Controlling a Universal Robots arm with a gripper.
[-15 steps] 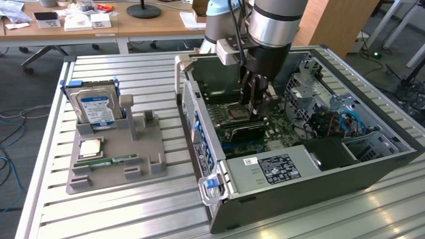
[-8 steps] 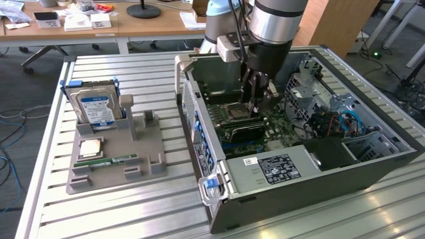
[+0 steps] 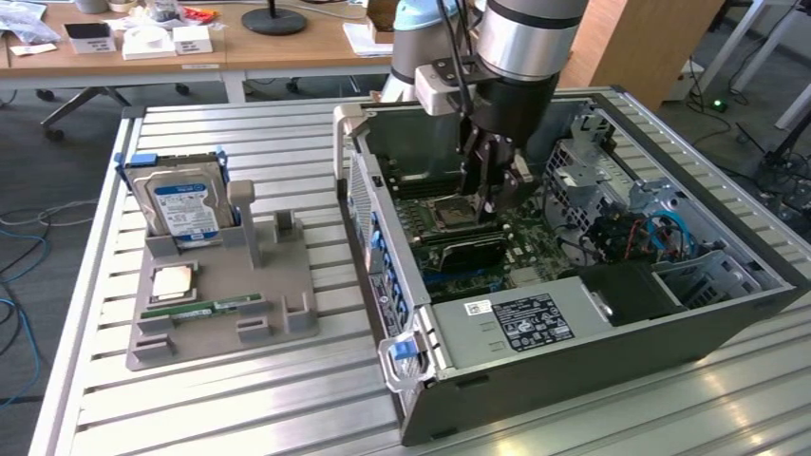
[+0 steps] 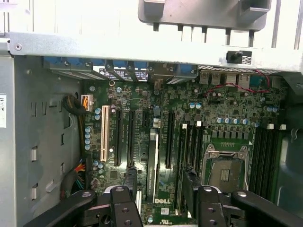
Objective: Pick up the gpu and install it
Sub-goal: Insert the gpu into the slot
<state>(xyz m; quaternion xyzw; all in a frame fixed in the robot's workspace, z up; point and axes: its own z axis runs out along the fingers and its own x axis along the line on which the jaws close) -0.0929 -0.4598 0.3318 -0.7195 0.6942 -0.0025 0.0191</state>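
The end effector (image 3: 488,195) is seen in the exterior view lowered into the open case (image 3: 571,351), just above the motherboard (image 3: 443,204). In the wrist view its fingers (image 4: 189,189) are spread apart and nothing is pinched. The gpu (image 4: 152,161) is seen edge-on between them, standing upright in a slot of the motherboard, beside the CPU socket (image 4: 226,172). In the exterior view the gpu (image 3: 462,252) appears as a dark slab just below the end effector. On the table (image 3: 152,399), toward the exterior view's left and well apart from the case, a grey holder (image 3: 273,285) is seen with a hard drive (image 3: 184,204) upright in it and a RAM stick (image 3: 203,309) lying flat.
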